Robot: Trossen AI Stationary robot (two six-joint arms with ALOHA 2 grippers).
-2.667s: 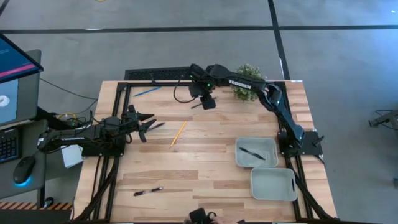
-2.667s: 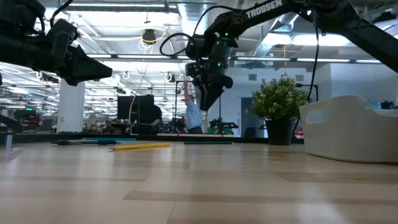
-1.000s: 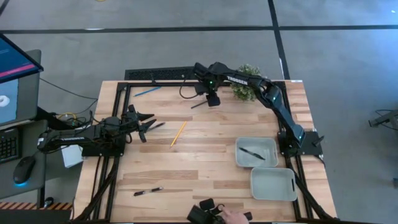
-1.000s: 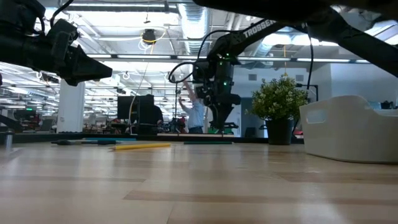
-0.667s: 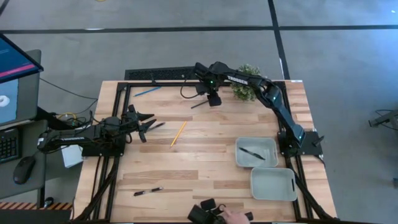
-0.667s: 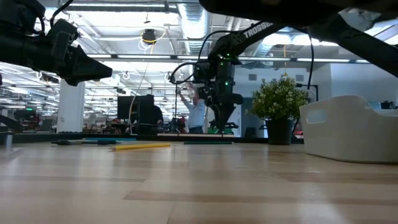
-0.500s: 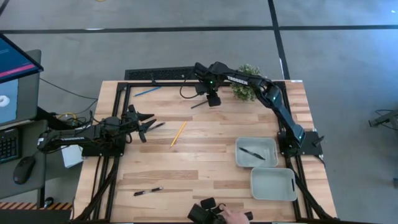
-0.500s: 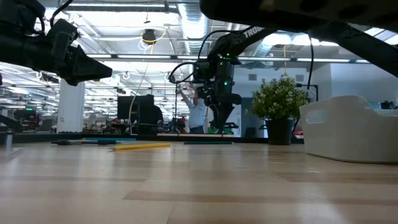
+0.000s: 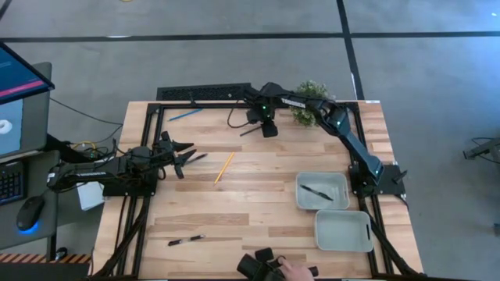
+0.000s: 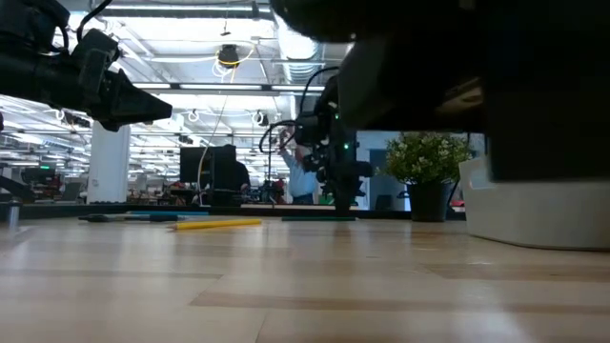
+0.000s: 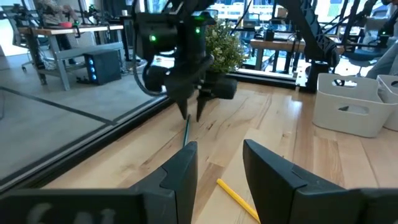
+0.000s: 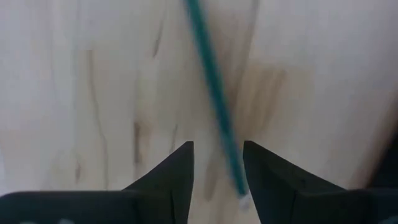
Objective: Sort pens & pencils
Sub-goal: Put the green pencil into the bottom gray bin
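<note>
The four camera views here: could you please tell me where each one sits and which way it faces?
High view: overhead, looking straight down at the table, both arms and two bins.
Low view: table height, looking level across; right gripper lowered at the far side, a dark blur close in front.
Left wrist view: on the left arm, facing across the table past its own fingers toward the right gripper.
Right wrist view: pointing down at a dark pen between its open fingers.
Shared: the yellow pencil shows in high, low and left wrist views.

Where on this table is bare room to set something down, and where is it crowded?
Free: the wood between the yellow pencil and the upper bin, and between the near pen and the lower bin. Crowded: around the left gripper and under the right gripper.
</note>
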